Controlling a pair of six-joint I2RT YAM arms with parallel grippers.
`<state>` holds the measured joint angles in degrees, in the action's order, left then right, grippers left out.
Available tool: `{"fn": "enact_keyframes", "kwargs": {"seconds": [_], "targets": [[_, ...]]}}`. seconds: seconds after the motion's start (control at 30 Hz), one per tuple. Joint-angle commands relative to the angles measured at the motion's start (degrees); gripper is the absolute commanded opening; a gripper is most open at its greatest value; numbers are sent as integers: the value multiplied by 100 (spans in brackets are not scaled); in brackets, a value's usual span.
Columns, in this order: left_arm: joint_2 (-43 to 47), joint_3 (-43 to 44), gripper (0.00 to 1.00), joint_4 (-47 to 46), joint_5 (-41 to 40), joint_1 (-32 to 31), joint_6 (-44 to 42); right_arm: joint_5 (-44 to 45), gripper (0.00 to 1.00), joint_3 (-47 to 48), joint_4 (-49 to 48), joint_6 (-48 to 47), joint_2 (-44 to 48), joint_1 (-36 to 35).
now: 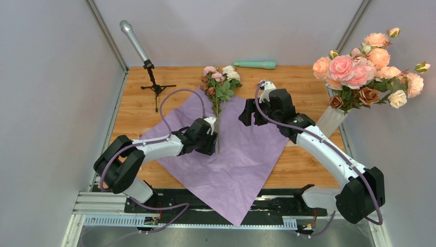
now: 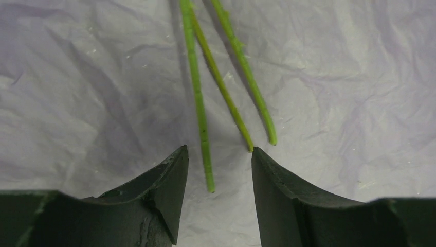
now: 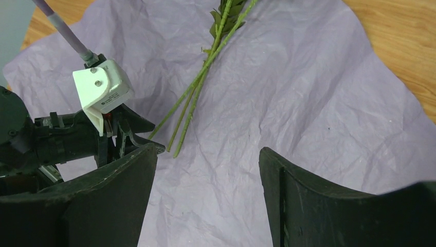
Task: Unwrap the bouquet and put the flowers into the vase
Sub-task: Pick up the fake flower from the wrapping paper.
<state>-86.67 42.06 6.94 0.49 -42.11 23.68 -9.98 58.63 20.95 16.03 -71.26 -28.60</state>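
1. Looking at the centre-left of the overhead view, you are seeing the left gripper (image 1: 214, 140) down by the lilac paper (image 1: 241, 170). Its jaws are standing apart and gripping nothing. In its wrist view only the longest of three thin green stems (image 2: 198, 103) is reaching into the gap, touching neither finger.
2. Moving right, the flowers (image 1: 220, 82) are lying unwrapped on the paper, heads at upper centre, stems pointing down the frame. You are probably dealing with something light, springy and slippery. The stems are fanning apart at their ends, so a pinch there is likely catching only one. You are better off taking hold higher up, where they are crossing, and squeezing gently.
3. Right of centre, the right gripper (image 1: 253, 114) is hovering over the paper beside the stems, jaws wide and empty.
4. At the far right, the white vase (image 1: 329, 121) is standing at the table edge, well apart from the flowers. It is already crowded with larger peach roses (image 1: 365, 62), so you are aiming for a narrow gap.
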Motion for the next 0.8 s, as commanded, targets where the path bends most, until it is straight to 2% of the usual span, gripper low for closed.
{"fn": "enact_keyframes", "kwargs": {"seconds": [0.0, 0.33, 0.77], "targets": [[-201, 365, 55, -19, -481, -178, -11, -31, 74, -192, -319, 85, 100, -5], [-452, 651, 41, 330, -937, -257, 14, -9, 73, -564, -320, 84, 205, 20], [-588, 700, 31, 384, -984, -321, 49, 63, 73, -640, -314, 75, 251, 74]]}}
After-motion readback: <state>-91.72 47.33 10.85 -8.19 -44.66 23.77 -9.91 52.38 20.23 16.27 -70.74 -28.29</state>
